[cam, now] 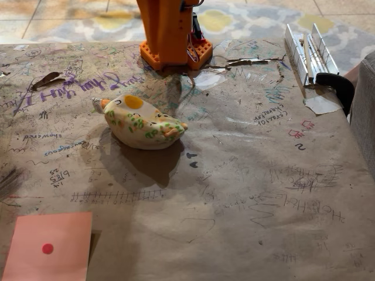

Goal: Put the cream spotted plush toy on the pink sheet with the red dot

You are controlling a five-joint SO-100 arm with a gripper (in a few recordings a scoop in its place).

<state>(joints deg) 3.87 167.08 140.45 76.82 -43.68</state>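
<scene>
The cream spotted plush toy (142,122) lies on its side on the scribbled brown paper tabletop, left of centre, with green and orange spots and a yellow-orange patch on top. The pink sheet with the red dot (49,246) lies flat at the bottom left corner, well below the toy and apart from it. The orange base of the arm (171,32) stands at the top centre behind the toy. A dark shadow falls across the paper just below and right of the toy.
A white clamp-like bracket (309,54) with a black handle sits at the table's top right edge. A grey padded object (366,111) borders the right side. A tiled floor and a patterned rug lie beyond the far edge.
</scene>
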